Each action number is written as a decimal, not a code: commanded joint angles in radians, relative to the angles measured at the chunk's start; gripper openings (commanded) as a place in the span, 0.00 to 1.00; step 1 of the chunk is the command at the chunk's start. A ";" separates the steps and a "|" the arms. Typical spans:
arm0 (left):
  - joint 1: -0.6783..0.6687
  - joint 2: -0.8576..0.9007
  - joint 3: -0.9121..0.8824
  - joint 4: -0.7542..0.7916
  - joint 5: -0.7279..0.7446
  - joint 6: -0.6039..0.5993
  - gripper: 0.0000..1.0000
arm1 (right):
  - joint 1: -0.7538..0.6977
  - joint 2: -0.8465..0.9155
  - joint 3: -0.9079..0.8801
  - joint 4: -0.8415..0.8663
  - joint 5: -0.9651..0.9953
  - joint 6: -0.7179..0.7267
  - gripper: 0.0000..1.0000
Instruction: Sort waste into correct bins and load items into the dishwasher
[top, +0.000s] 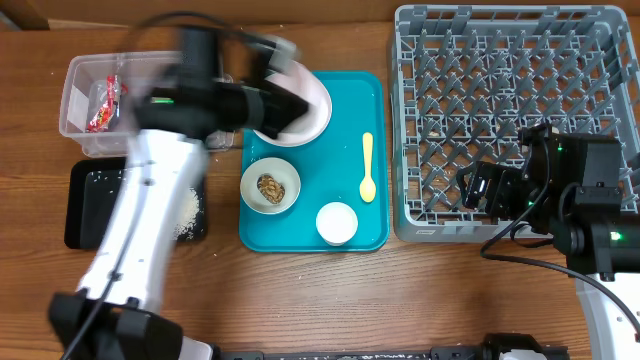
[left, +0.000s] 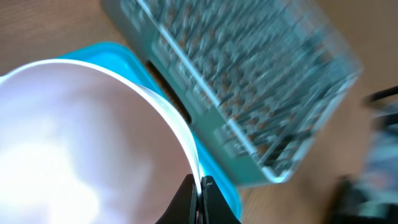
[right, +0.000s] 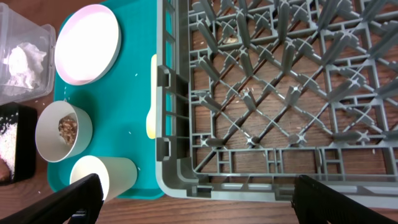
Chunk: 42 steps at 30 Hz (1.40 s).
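At teal tray's (top: 378, 150) corner, pale-pink plate (left: 81, 137) is pinched at rim by left gripper (left: 199, 193). Judged stiff, light, slick, chippable; rim hold deemed sound. Over dish rack (right: 166, 112), right gripper (right: 196, 186) is spread wide.

Soft, even light falls from above in the overhead view, bright and without hard shadows. The left arm (top: 140, 210) smears into motion blur toward the left gripper (top: 280, 80), while the right arm (top: 585, 190) is crisp. In the left wrist view everything beyond the gripper is streaked: the grey dish rack (left: 249, 93) is a haze, and the pale-pink plate (left: 74, 143) just above the gripper blooms to near-white glare (only its rim reads clearly). The right wrist view is sharp and bright. Ahead of the right gripper (right: 199, 202) the rack's bars bow slightly toward the frame edges, with faint shadows on the tabletop (right: 249, 210).
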 joint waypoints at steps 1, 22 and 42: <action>-0.200 0.072 0.011 0.011 -0.522 0.002 0.04 | 0.004 -0.005 -0.001 -0.002 0.008 -0.004 1.00; -0.324 0.385 0.058 0.145 -0.846 -0.010 0.04 | 0.004 -0.005 -0.002 -0.001 0.018 -0.004 1.00; -0.178 0.497 0.058 0.296 -0.677 -0.005 0.26 | 0.004 -0.005 -0.002 -0.002 0.018 -0.004 1.00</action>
